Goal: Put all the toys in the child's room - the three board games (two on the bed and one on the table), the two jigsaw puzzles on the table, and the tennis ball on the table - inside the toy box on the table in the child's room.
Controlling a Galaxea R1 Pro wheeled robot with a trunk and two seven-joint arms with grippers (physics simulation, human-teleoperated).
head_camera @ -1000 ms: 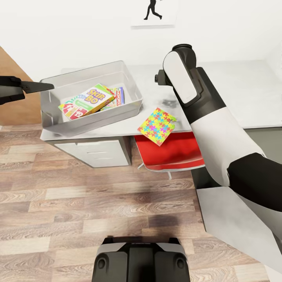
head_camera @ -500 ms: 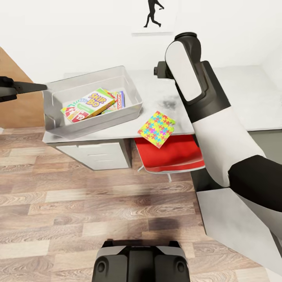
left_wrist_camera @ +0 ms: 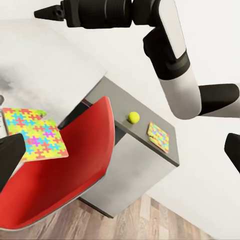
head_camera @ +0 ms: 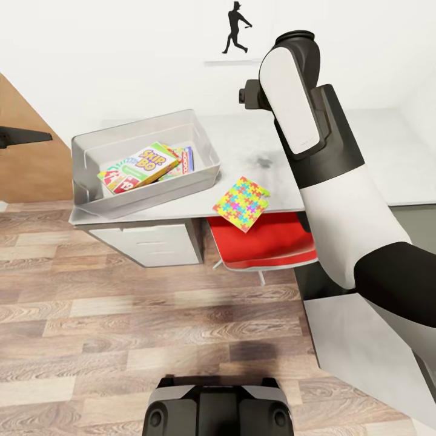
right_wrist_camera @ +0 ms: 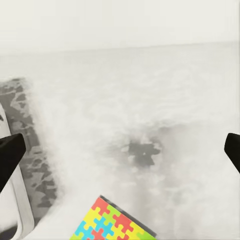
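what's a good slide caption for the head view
Toy box holding the board games on the desk, one jigsaw puzzle overhanging the edge above a red chair.

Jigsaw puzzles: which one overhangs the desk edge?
The jigsaw puzzle beside the toy box, its corner jutting over the red chair. The other puzzle lies on the lower section near the tennis ball.

The see-through toy box (head_camera: pixel 203 148) stands on the light grey surface (head_camera: pixel 242 142), holding the Skip-Bo box (head_camera: pixel 144 166) tilted over other game boxes. One jigsaw puzzle (head_camera: pixel 241 203) overhangs the front edge. On the lower dark section lie the tennis ball (left_wrist_camera: pixel 133 117) and the second puzzle (left_wrist_camera: pixel 159 137).
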